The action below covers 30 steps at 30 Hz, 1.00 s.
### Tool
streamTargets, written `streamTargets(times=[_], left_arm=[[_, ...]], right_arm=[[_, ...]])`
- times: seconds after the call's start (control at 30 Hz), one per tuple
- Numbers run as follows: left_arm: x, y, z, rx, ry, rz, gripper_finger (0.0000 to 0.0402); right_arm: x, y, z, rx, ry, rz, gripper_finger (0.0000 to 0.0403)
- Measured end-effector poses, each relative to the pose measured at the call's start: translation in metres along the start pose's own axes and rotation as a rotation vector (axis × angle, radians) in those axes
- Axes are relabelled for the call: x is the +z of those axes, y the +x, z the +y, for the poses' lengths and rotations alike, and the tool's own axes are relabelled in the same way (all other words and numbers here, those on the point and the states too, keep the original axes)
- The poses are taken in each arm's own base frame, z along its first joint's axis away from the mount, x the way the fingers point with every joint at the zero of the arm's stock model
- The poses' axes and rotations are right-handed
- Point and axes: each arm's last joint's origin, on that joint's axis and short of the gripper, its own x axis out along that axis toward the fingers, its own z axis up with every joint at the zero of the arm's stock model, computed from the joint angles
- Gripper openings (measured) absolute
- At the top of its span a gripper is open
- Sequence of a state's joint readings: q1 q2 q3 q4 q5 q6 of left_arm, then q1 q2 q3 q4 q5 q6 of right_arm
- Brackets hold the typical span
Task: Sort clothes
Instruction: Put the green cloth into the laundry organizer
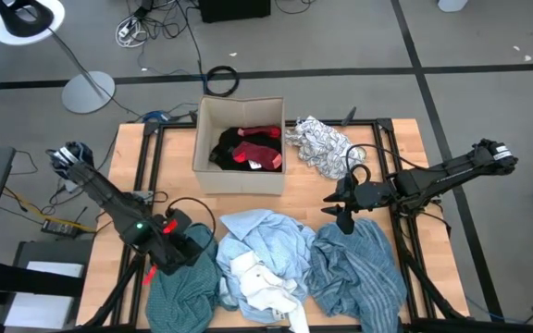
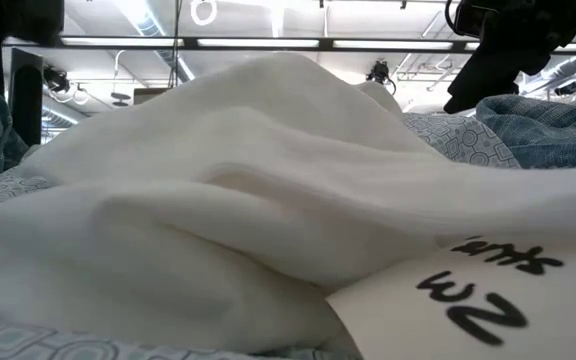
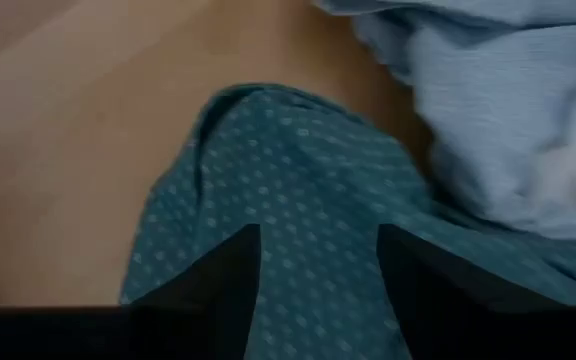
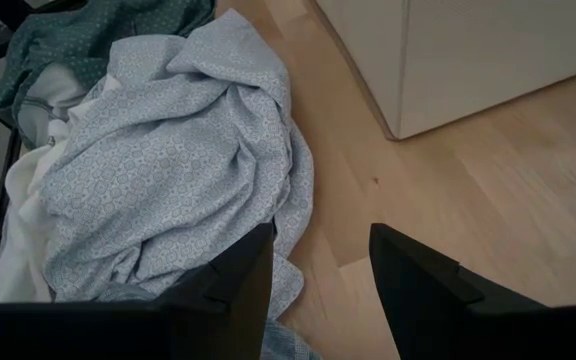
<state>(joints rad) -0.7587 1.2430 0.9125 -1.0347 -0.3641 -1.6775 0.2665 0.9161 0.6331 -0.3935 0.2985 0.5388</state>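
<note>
High view — box point(image 1: 206, 139) with red point(image 1: 255, 154), black clothes point(image 1: 225, 148)

Only the low view carries any writing. Black hand-drawn characters stand on a smooth white card-like tag point(image 2: 488, 300) lying in the near right corner, tucked against the folds of a soft white fabric garment point(image 2: 268, 190). They appear upside down from this side; the larger pair seems to read "2M" or "3M", and the smaller scrawl above it cannot be read.
</note>
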Motion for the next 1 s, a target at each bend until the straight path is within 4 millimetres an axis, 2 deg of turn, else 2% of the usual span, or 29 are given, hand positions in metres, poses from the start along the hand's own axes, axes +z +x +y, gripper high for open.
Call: streamTargets(times=[0.17,0.33,0.47,0.6,0.73,0.8,0.87,0.9,0.93,1.0], left_arm=[[-0.005,-0.007,-0.005,-0.038,-0.020,0.013,0.0207],[-0.024,0.004,-0.010,-0.022,-0.023,0.040,0.0207],[-0.045,0.025,-0.015,0.011,-0.003,0.040,0.0207],[-0.063,0.056,-0.018,0.054,0.002,0.036,0.0207],[-0.069,0.083,-0.021,0.081,-0.009,0.034,0.0198],[-0.065,0.087,-0.025,0.078,-0.020,0.033,0.0164],[-0.059,0.086,-0.031,0.066,0.030,0.027,0.0098],[-0.055,0.082,-0.034,0.064,0.068,0.024,0.0056],[-0.050,0.076,-0.036,0.061,0.093,0.019,0.0030],[-0.037,0.059,-0.038,0.066,0.113,0.006,0.0017]], right_arm=[[0.000,0.000,0.000,0.000,0.000,0.001,0.0168],[0.000,0.000,0.000,-0.001,-0.001,0.002,0.0169],[0.000,0.000,0.000,-0.002,-0.001,0.004,0.0169],[0.000,0.000,0.000,-0.002,-0.001,0.004,0.0169],[0.000,0.000,0.000,-0.002,-0.001,0.004,0.0169],[0.000,0.000,0.000,0.000,0.000,0.002,0.0169],[0.000,0.000,0.000,0.001,0.000,0.001,0.0169],[0.000,0.000,0.000,0.001,0.002,0.000,0.0169],[0.000,0.000,0.000,0.001,0.003,0.000,0.0169],[0.000,0.000,0.000,0.001,0.002,0.000,0.0169]])
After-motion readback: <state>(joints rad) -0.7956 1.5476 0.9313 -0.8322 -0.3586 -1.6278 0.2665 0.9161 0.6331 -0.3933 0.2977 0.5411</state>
